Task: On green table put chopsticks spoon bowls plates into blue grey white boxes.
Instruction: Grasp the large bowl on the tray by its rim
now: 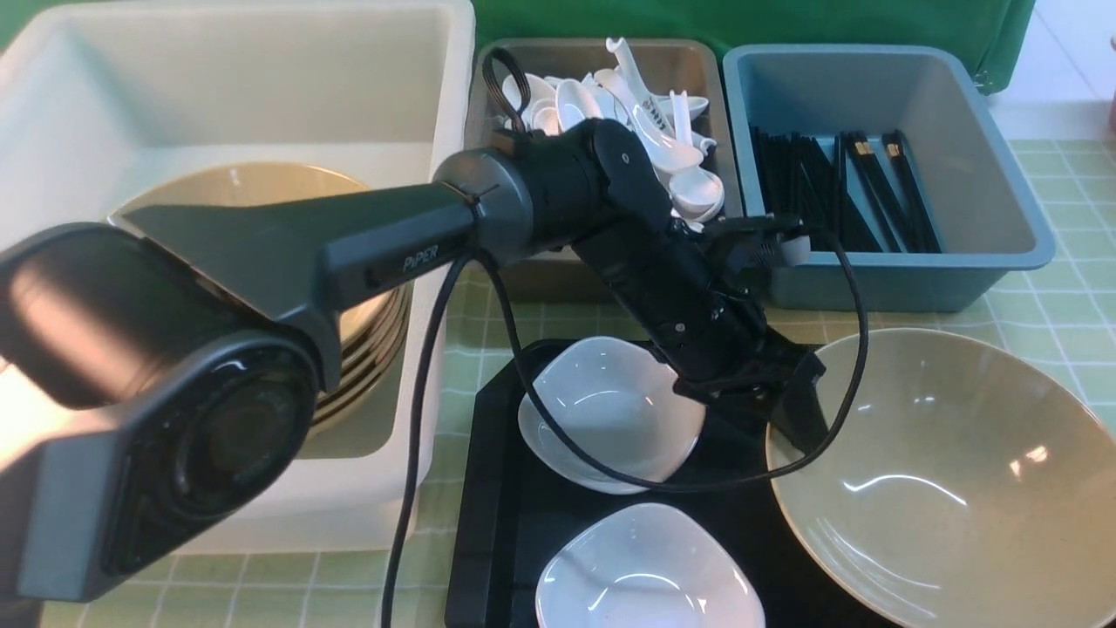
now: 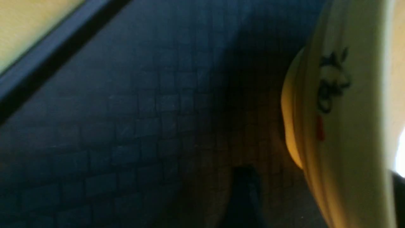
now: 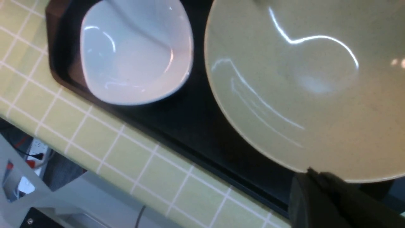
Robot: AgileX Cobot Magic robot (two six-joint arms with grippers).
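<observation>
While left gripper [image 1: 741, 384] sits low at frame centre, its jaw state is unreadable.
Front: it is at the left edge of the big bowl on black tray [image 1: 497, 488]; big bowl [image 1: 942, 471] lower right; spoons [image 1: 575, 100] top centre in the grey box [image 1: 689, 70], chopsticks [image 1: 872, 192] upper right in the blue box [image 1: 1003, 235]. Left wrist: bowl underside fills the right edge. Right wrist: right gripper [image 3: 316, 190], clenched, at bowl rim, lower right.

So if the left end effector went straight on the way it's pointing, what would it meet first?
Probably the black tray, between the farther white plate and the large bowl, though the bowl's edge sits very close.
</observation>
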